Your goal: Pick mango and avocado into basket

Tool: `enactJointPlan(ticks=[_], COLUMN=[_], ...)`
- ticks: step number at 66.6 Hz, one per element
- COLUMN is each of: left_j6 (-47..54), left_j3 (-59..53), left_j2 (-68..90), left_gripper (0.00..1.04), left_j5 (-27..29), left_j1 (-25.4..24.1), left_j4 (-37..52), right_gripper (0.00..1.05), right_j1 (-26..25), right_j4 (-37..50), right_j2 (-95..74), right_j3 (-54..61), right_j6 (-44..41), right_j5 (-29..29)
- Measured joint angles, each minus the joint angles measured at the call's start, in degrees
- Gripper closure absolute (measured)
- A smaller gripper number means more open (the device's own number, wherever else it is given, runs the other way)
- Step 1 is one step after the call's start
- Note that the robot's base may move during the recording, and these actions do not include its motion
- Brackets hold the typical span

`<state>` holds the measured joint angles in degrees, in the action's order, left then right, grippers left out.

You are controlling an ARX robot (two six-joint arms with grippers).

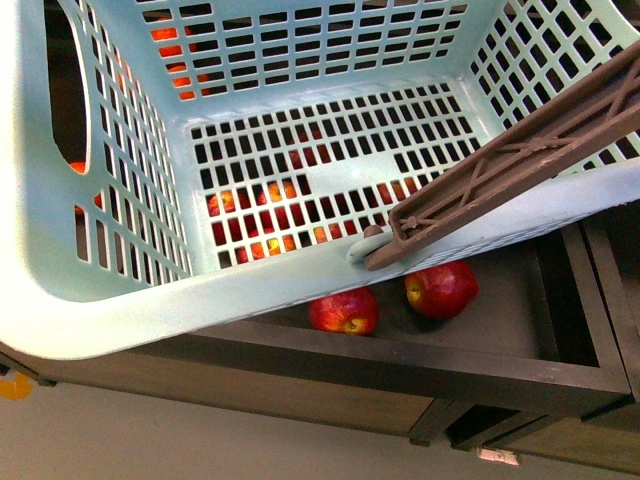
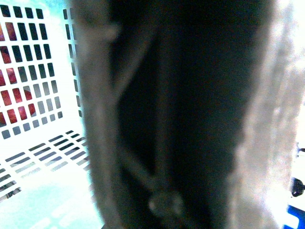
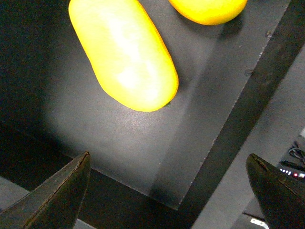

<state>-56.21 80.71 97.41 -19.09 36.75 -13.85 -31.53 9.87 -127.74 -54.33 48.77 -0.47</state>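
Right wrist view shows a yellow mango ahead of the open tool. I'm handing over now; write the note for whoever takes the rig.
Right tool: open, short of the mango and not touching it. A second yellow fruit lies apart from it on the dark shelf.
Left tool: its wrist view is blurred by a dark shape close up, so its state cannot be told.
Basket: no fruit inside. The brown handle crosses its right side, and red apples lie below.
Avocado: in no view.
Done: nothing placed.
Left: grasp the mango, put it in the basket, then find the avocado.
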Motion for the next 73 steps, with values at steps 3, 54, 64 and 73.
enactJointPlan(ticks=[3, 54, 64, 73], left_j6=[0.0, 0.0, 0.0, 0.0], left_j3=[0.0, 0.0, 0.0, 0.0], left_j2=[0.0, 0.0, 0.0, 0.0], left_gripper=[0.92, 0.92, 0.92, 0.92], left_j5=[0.0, 0.0, 0.0, 0.0], left_j1=[0.0, 0.0, 0.0, 0.0], left_j4=[0.0, 0.0, 0.0, 0.0], right_gripper=[0.09, 0.09, 0.09, 0.09], right_j1=[0.1, 0.3, 0.3, 0.3], right_j4=[-0.3, -6.6, -7.3, -8.2], right_j2=[-0.7, -13.1, -14.5, -15.8], right_j3=[-1.0, -17.7, -19.3, -21.2], right_j6=[0.3, 2.7, 2.7, 2.6], right_j5=[-0.1, 1.0, 1.2, 1.8])
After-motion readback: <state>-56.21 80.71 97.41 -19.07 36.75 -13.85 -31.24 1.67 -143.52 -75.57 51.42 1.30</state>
